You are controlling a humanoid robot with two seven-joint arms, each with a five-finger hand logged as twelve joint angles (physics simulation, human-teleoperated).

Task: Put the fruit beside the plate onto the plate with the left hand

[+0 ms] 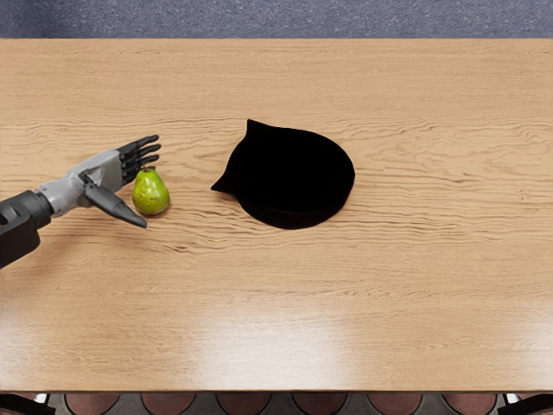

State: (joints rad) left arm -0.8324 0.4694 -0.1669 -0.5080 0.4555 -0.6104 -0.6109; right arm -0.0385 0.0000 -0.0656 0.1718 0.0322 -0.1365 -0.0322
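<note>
Pear (150,193): green-yellow, upright on its base with the narrow stem end up. It sits on the bare wood of the worktop (389,285), left of centre. It is not on the plate.

Left hand (107,173): arm enters from the left edge, with a dark forearm (19,226) and a grey wrist and palm. The hand is open and flanks the pear. The four dark fingers (141,152) reach out straight on the far side of the fruit, just above its top. The thumb (117,206) juts out on the near side, its tip low by the pear's base. The pear stands in the gap between thumb and fingers. The palm is just beside it, but whether any part touches the skin cannot be told from this angle. Nothing is gripped and the fingers are not curled in.

Plate (292,177): flat matt black, to the right of the pear with a stretch of bare wood between them. It is round with two pointed tabs on its left and upper-left rim (the outline reads like a cat's head). No detail shows on its surface.

Worktop: light wood with grain running left to right, and a soft pale sheen near the front edge. A grey-blue strip runs beyond the far edge.
</note>
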